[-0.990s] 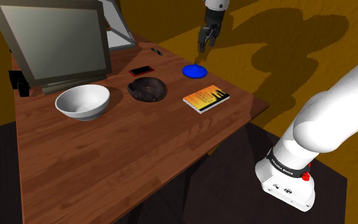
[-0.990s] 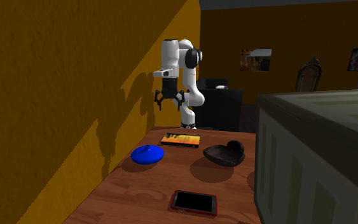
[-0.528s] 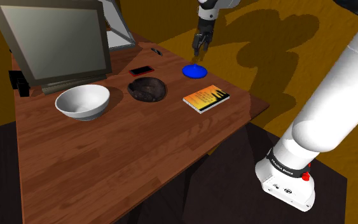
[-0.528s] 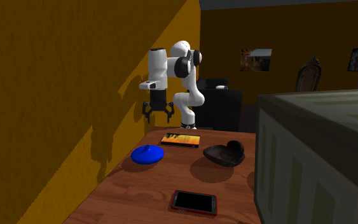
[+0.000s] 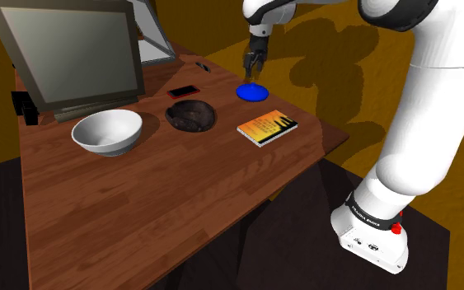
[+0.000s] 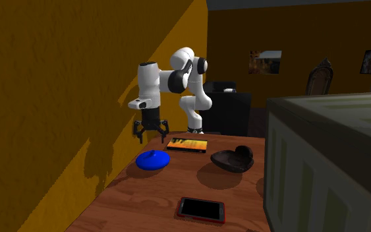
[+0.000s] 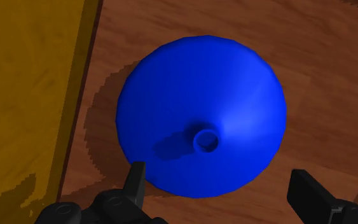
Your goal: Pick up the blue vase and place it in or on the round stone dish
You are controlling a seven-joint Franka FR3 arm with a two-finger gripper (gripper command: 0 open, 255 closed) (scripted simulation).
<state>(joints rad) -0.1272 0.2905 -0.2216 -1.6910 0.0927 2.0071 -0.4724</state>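
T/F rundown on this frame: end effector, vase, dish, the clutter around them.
1. The end effector is open and hangs above the blue vase. True.
2. The vase sits in the dark round dish. False: it stands on the wooden table, apart from the dish.
3. A red-edged phone lies flat on the table. True.
4. The book lies inside the white bowl. False: it lies on the table, well apart from the bowl.
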